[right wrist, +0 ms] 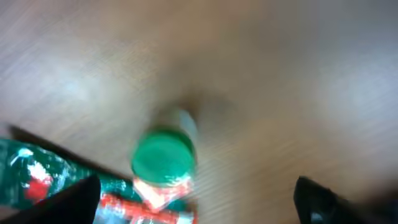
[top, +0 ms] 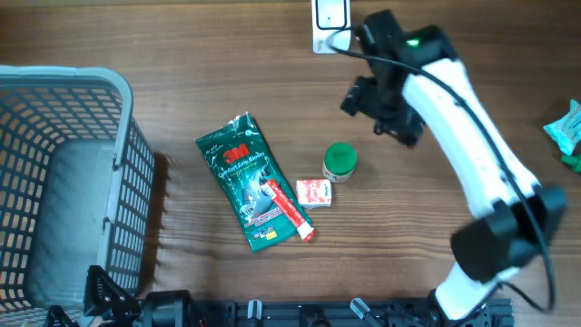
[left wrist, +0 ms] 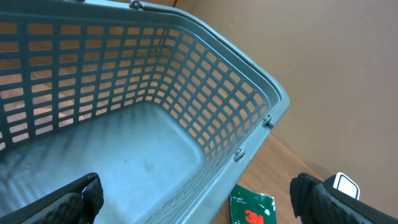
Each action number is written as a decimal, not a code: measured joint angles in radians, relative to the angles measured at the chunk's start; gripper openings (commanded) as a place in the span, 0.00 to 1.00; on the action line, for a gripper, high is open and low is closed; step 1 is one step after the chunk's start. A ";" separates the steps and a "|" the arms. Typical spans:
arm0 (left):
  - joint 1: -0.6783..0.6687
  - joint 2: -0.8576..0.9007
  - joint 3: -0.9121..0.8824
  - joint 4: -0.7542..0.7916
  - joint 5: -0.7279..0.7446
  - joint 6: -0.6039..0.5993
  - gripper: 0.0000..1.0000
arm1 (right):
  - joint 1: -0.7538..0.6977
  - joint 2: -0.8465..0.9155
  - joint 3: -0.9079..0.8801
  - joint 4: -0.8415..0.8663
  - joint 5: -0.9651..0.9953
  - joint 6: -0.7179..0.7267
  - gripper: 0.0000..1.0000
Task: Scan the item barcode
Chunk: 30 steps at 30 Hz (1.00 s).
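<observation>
Several items lie mid-table: a green 3M packet (top: 243, 177), a red tube (top: 289, 211) across it, a small red-and-white box (top: 313, 192) and a green-capped bottle (top: 340, 161). A white scanner (top: 330, 22) sits at the far edge. My right gripper (top: 377, 116) hovers up and to the right of the bottle, open and holding nothing. In the blurred right wrist view the bottle (right wrist: 163, 155) lies ahead between the open fingers (right wrist: 62, 200). My left gripper (left wrist: 196, 202) is open over the basket's near rim, with the 3M packet (left wrist: 252, 208) beyond it.
A grey plastic basket (top: 123, 150) fills the left side, and nothing shows inside it (left wrist: 205, 93). A teal packet (top: 566, 130) lies at the right edge. The right arm's white links (top: 472, 154) stretch over the right of the table.
</observation>
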 measured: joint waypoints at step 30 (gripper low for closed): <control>0.000 0.000 0.000 0.000 0.000 0.000 1.00 | 0.063 0.079 -0.461 0.509 -0.274 0.884 0.85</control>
